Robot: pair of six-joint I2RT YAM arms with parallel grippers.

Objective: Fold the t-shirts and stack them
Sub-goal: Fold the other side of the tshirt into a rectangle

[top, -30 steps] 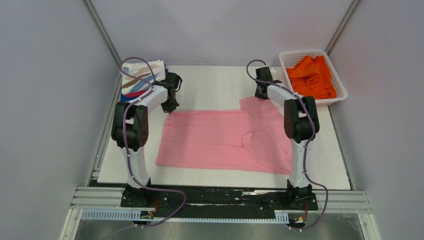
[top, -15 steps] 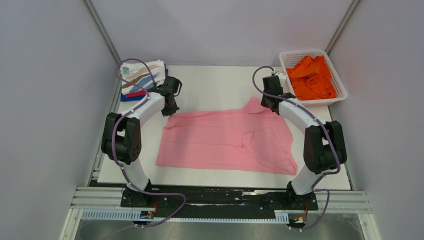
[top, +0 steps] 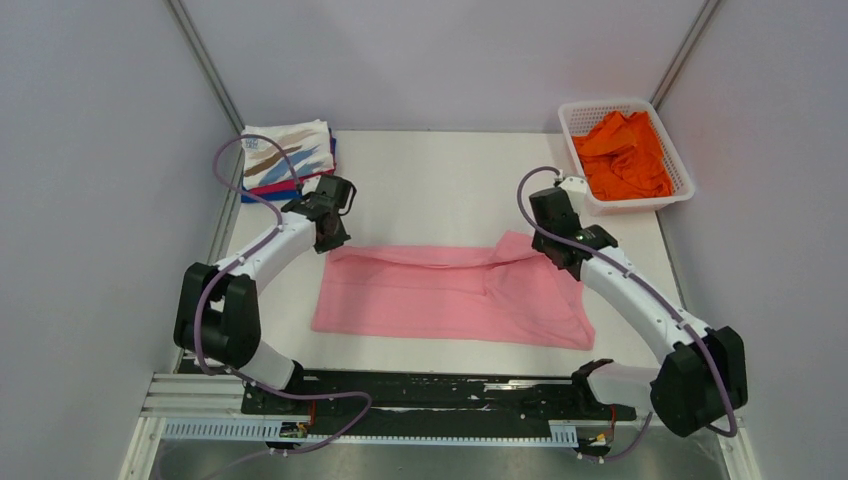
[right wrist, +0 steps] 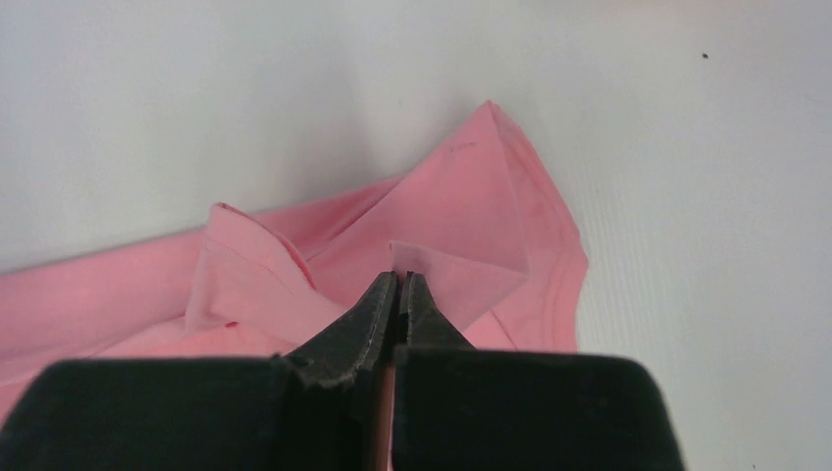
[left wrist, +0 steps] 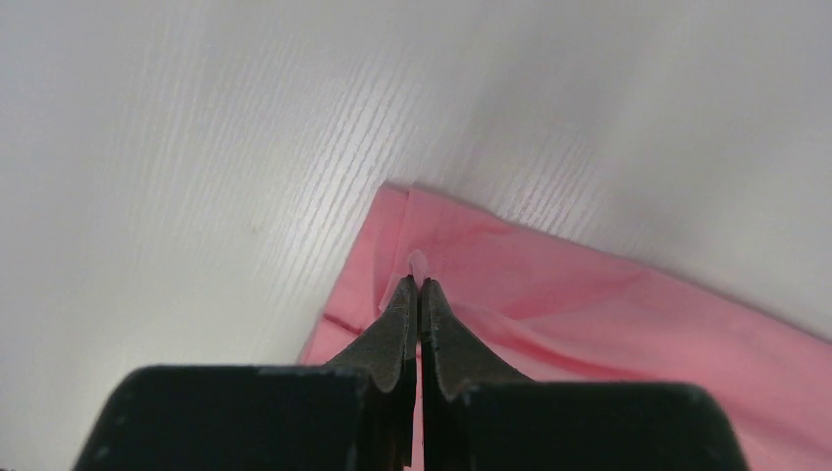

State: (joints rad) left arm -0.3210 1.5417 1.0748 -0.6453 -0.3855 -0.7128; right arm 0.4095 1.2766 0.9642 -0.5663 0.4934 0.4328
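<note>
Fold of pink t-shirt [top: 450, 300] under way, far edge carried toward the near side.
Within the last second both arms draw back to their bases, and the far edge of the shirt, in the middle of the desk [top: 440, 175], comes over its near half; I judge this later fold well along. The left claw [left wrist: 419, 285] is closed on the far left corner, and the right claw [right wrist: 397, 280] is closed on the sleeve side. Nothing blocks the path: the folded stack [top: 288, 158] lies far left and the basket [top: 575, 115] with the orange t-shirt [top: 625, 155] far right, both well apart.
</note>
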